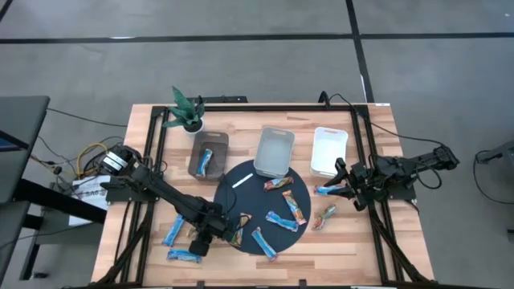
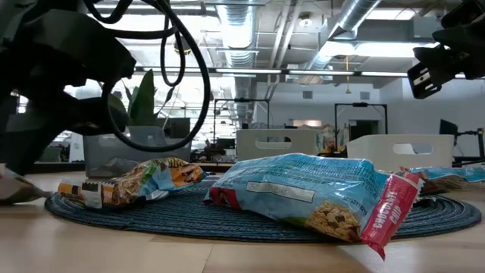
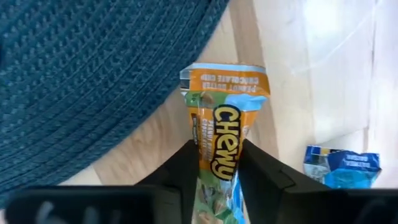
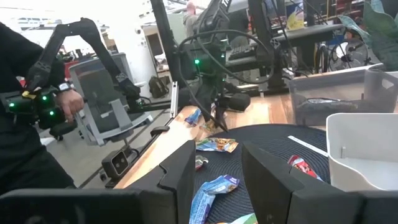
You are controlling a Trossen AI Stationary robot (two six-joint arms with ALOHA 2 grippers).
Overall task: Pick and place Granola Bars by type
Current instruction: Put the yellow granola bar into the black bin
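Note:
Granola bars lie scattered on a round dark blue mat (image 1: 259, 210) and on the wood beside it: blue ones (image 1: 281, 221) (image 1: 183, 256) and multicoloured ones (image 1: 299, 210) (image 1: 324, 215). My left gripper (image 1: 205, 241) sits low at the mat's near-left edge, shut on an orange-green bar (image 3: 221, 134). My right gripper (image 1: 341, 189) is right of the mat, in front of the white bin (image 1: 328, 151), part open and empty. One blue bar (image 1: 206, 160) lies inside the dark grey bin (image 1: 194, 152). My left gripper pinches the orange-green bar at its middle (image 3: 217, 163) between both fingers, which lie across the bar. The bar's orange end (image 3: 224, 84) sticks out past the fingertips over bare wood beside the mat's edge. My right gripper holds nothing between its two fingers, coming level from the table's right.
A clear grey bin (image 1: 275, 151) stands between the dark grey and white bins at the mat's far side. A thin white stick (image 1: 242, 182) lies on the mat. A potted plant (image 1: 186, 112) stands at the far-left corner. A person at a leader rig (image 4: 43, 106) is beyond the table.

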